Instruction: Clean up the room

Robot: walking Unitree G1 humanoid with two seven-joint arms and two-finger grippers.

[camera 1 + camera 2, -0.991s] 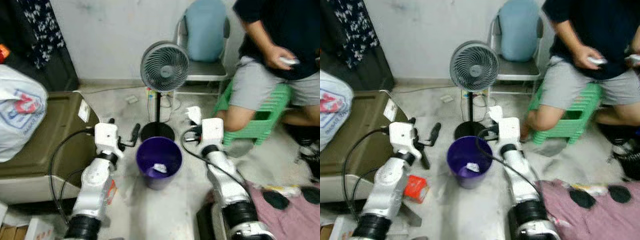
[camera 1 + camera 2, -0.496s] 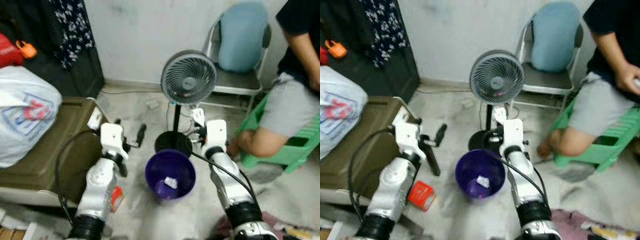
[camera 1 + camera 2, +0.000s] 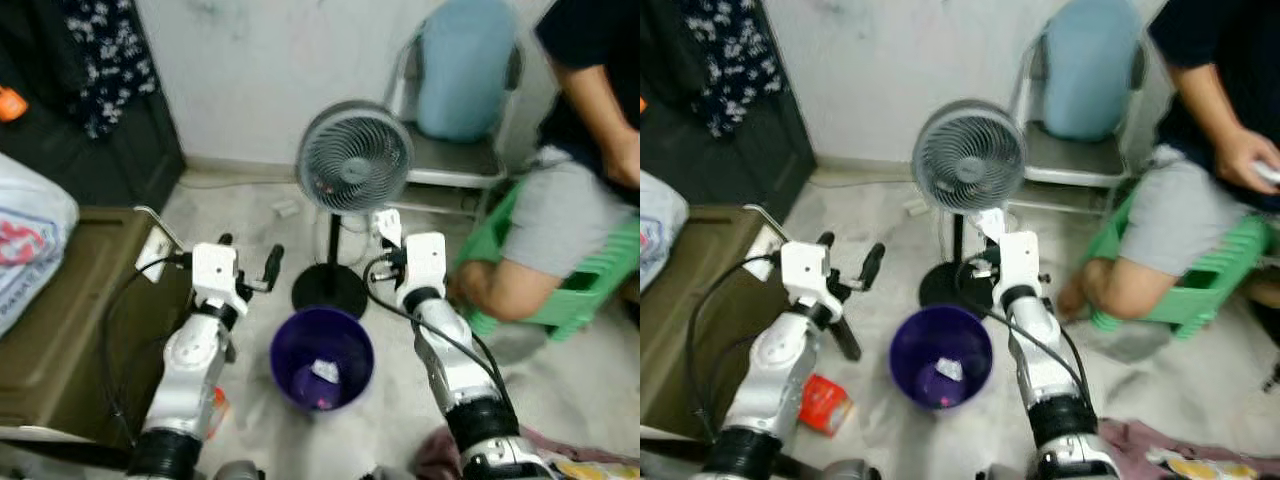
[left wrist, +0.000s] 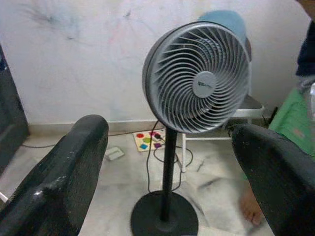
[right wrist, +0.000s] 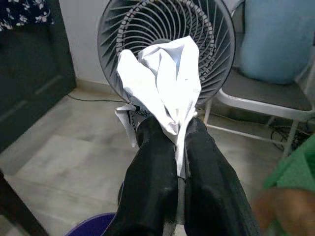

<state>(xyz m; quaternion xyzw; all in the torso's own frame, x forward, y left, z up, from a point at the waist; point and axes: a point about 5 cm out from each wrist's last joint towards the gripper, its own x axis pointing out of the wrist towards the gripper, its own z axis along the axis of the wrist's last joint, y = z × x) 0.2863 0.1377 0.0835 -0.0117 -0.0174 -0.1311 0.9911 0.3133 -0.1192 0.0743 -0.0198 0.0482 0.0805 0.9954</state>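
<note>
one purple bin (image 3: 322, 358), one standing fan (image 3: 354, 160), one chair (image 3: 455, 130), one green stool (image 3: 580, 285), one seated person (image 3: 585, 150), one red box (image 3: 823, 405)

Lived-in home room — fan (image 3: 354, 158), chair (image 3: 455, 150)

Ahead of us the standing fan (image 3: 353, 165) blocks the middle, its round base (image 3: 329, 289) just behind the purple bin (image 3: 321, 357). The bin's mouth lies open from above, between our two arms. To our left a dark olive case (image 3: 60, 320) walls off that side, with a strip of bare floor (image 3: 865, 300) beside it. To our right sit a person's knee (image 3: 500, 295) and a green stool (image 3: 580, 275) (close by). A chair (image 3: 1070, 150) stands behind the fan.
</note>
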